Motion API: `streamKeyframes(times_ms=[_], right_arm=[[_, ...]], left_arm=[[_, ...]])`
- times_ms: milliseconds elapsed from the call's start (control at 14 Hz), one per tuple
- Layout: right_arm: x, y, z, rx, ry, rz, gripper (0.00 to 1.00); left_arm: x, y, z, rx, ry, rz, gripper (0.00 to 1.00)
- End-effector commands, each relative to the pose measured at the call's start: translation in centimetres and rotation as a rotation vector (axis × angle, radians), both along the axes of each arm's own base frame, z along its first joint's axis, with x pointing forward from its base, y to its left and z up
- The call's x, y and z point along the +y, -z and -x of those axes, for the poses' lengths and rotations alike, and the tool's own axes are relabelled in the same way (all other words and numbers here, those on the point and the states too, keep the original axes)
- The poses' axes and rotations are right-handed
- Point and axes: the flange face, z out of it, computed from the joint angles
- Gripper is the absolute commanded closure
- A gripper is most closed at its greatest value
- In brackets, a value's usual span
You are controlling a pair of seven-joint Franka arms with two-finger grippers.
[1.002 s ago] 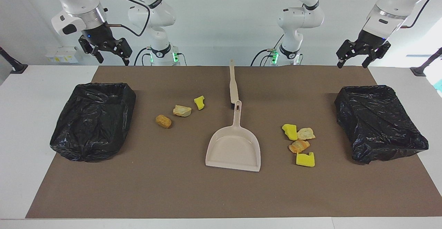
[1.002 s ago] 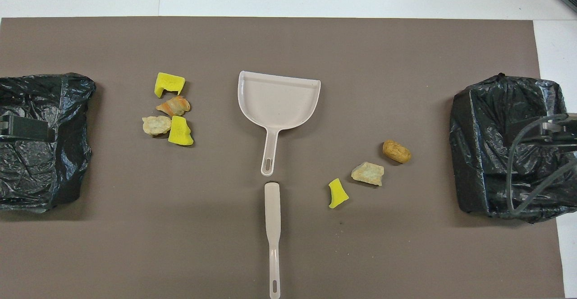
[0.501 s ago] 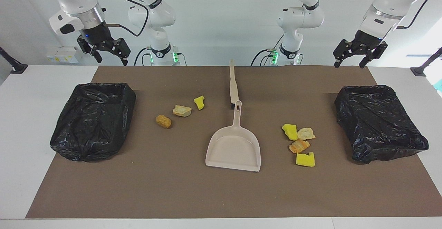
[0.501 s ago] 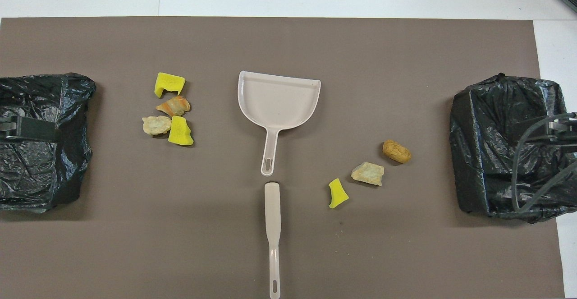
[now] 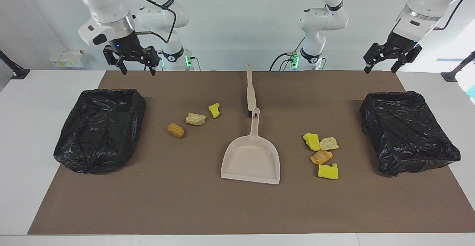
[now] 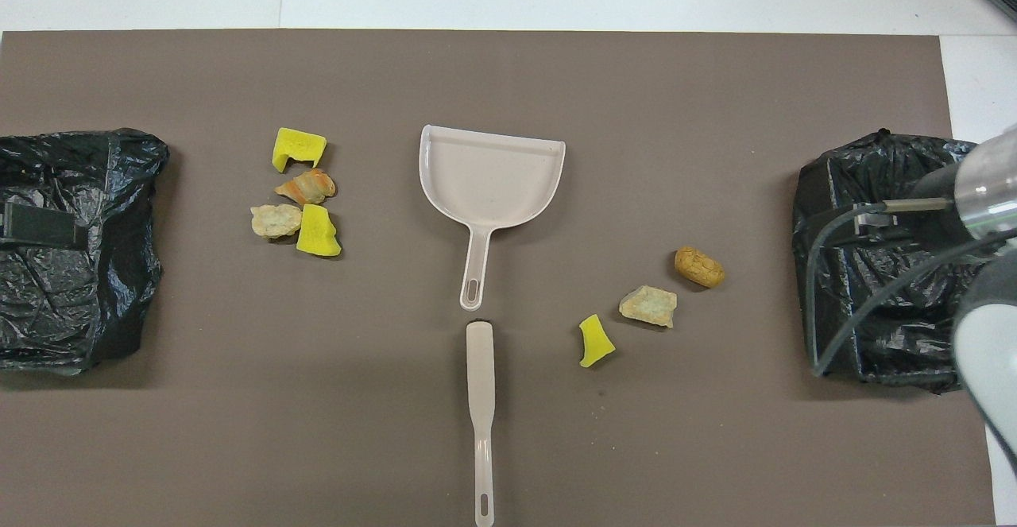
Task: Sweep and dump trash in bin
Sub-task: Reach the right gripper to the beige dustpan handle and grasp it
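Both our right gripper (image 5: pixel 136 66) and left gripper (image 5: pixel 384 63) hang spread and empty, with the trash (image 5: pixel 321 155) scattered on the mat well below them. The dustpan (image 5: pixel 251 160) and brush (image 5: pixel 251 89) lie end to end between the two, so we judge that a careless grab at one could knock the other askew.

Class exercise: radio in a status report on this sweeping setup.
Left gripper and right gripper open, raised, empty. Seven trash scraps unswept; dustpan and brush untouched. Nothing blocking.

seven trash scraps (image 5: pixel 321 157), two black bins (image 5: pixel 100 127), one dustpan (image 5: pixel 251 158), one brush (image 5: pixel 251 90).
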Motion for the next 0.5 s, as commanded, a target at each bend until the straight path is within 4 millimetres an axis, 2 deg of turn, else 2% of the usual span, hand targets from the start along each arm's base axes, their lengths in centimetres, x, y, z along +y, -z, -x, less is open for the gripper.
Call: streamKeyframes(times_ms=[0,72,143,286,429], right_arm=[[2.2,2.0,-2.3,0.016,0.089,-0.023,0.00],[3.9,3.0,-2.6,0.028,0.067,-0.020,0.00],[6.5,4.0,-3.1,0.031,0.036,-0.015,0.00],[9.1,5.9,-4.9,0.030,0.068,-0.012,0.00],[12.1,7.8,-5.6,0.020,0.080,-0.018,0.00]], left_arm=[[0.8,-0.4,0.3,-0.003,-0.010,0.009,0.00],[0.7,-0.4,0.3,-0.003,-0.007,0.008,0.00],[0.7,-0.4,0.3,-0.003,-0.007,0.008,0.00],[0.6,-0.4,0.3,-0.003,-0.007,0.010,0.00],[0.7,-0.4,0.3,-0.003,-0.007,0.008,0.00]])
